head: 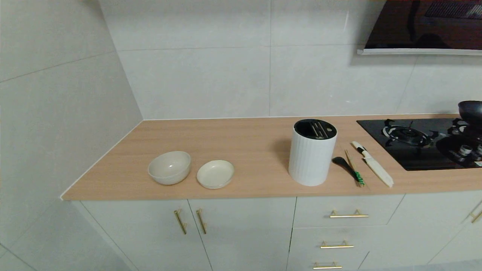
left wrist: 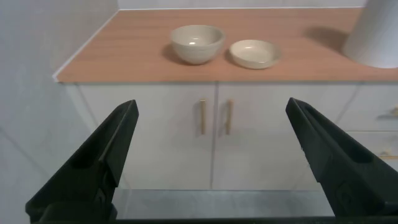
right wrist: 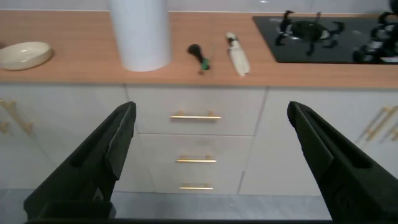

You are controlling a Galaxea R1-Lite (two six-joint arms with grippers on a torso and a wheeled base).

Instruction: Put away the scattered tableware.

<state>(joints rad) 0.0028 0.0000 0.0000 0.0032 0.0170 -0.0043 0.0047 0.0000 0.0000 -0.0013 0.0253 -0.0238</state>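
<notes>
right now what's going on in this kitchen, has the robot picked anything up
Nothing is being handled. The left gripper and right gripper are both open and empty, held low in front of the cabinets. On the counter sit a bowl and a shallow dish side by side. Farther right, a black spoon, chopsticks and a knife lie beside the white utensil holder.

Tableware on the desk (head: 244, 143), counted by kind.

There is one deep cream bowl (head: 169, 167), one shallow cream dish (head: 215, 174), one white ribbed utensil holder (head: 311, 157), one black spoon (head: 344, 164), one pair of wooden chopsticks (head: 354, 168) with green ends, and one white knife (head: 372, 164). On the gas stove (head: 410, 156) stands one black pot (head: 470, 110). The cabinet doors carry two vertical gold handles (head: 180, 221); the drawer stack carries three horizontal drawer handles (head: 349, 215).
</notes>
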